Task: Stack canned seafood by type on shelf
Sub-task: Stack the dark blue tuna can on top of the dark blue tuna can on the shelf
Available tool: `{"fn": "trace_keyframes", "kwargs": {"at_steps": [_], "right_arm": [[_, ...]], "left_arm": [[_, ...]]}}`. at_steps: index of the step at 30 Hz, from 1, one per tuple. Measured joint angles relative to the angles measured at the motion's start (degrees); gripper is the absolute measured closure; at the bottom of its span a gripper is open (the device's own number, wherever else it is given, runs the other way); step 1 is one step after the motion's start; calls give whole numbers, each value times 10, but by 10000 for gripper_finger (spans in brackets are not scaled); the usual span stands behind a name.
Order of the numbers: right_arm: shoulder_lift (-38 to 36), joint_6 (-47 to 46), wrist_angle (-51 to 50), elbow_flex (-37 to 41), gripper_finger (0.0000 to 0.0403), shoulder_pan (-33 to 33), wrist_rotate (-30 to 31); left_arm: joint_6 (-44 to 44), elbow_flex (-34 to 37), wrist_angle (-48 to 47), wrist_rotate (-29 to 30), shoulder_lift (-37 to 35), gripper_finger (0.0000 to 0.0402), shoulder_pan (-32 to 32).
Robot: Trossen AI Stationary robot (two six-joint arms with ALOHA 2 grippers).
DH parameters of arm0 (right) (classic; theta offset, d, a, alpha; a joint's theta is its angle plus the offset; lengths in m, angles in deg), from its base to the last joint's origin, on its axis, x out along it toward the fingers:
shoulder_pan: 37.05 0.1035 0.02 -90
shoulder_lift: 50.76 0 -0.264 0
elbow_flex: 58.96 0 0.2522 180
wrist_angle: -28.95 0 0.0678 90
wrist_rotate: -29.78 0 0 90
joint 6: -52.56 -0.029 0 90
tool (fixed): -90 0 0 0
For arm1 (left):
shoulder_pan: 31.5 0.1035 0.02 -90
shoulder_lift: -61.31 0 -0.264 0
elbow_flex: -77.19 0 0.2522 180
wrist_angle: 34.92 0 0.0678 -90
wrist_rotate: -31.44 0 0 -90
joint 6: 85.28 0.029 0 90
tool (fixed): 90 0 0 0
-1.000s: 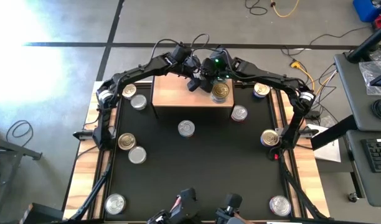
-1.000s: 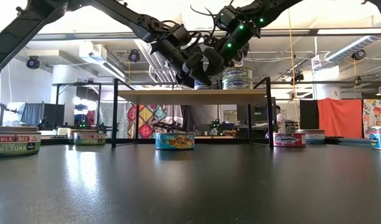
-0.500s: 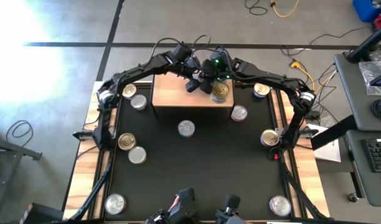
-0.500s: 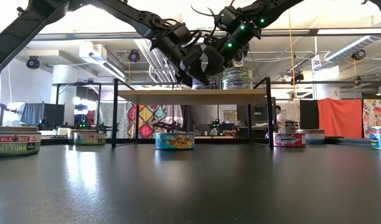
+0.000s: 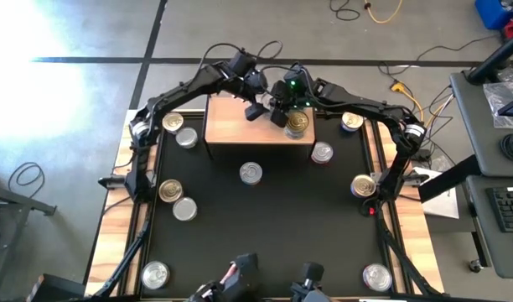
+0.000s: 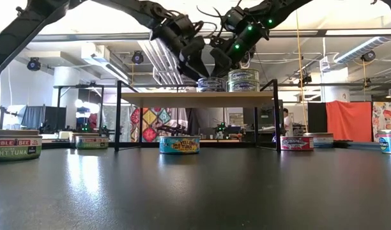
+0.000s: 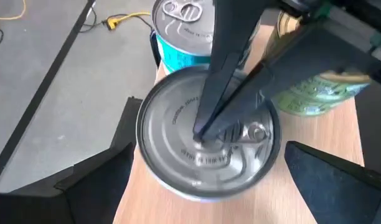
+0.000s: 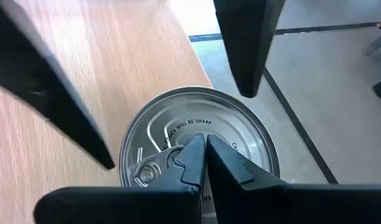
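Tins lay scattered across the black table (image 5: 265, 226) in the high view: two at the upper left beside the shelf (image 5: 240, 126), two at mid-left, one silver-lidded tin (image 5: 251, 173) at centre just below the shelf, one (image 5: 322, 153) off the shelf's lower right corner, gold-lidded ones at upper right and mid-right, and one in each lower corner; on the shelf's right end stood a gold-lidded stack (image 5: 297, 123), and just beside it, toward the frame's upper centre, a silver tin (image 7: 206, 137) with a teal-sided tin (image 7: 181, 31) behind it; both arms crowded over that corner and hid most of it from above. Left gripper (image 5: 258, 107) hung over the silver tin with jaws released, spread wide to either side and clear of its rim; right gripper (image 8: 205, 155) had jaws clenched together, tips resting on that tin's lid near the pull tab. Light-wood planks edged the table at left and right; grey floor with dark tape lines and loose cables surrounded it; a desk with a keyboard occupied the right edge; the low view showed an open workshop, a red panel at right and a patterned panel behind the shelf legs.
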Motion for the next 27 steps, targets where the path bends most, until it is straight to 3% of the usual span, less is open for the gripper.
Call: {"fn": "trace_keyframes", "kwargs": {"at_steps": [3, 7, 13, 19, 24, 27], "right_arm": [[0, -1, 0, 0, 390, -2, 0], [0, -2, 0, 0, 390, -2, 0], [1, -7, 1, 1, 390, -2, 0], [1, -11, 1, 1, 390, -2, -4], [1, 0, 5, 3, 390, -3, 9], [1, 15, 7, 3, 390, -4, 24]], "left_arm": [[-8, 3, -13, -14, 3, 2, 15], [-37, 27, -13, -97, -4, 2, 49], [-34, 99, 14, -68, -45, 2, 55], [-47, 268, 159, -47, -158, 2, 30], [-55, 430, 280, 57, -274, 2, -14], [-49, 521, 334, 79, -338, 2, -46]]}}
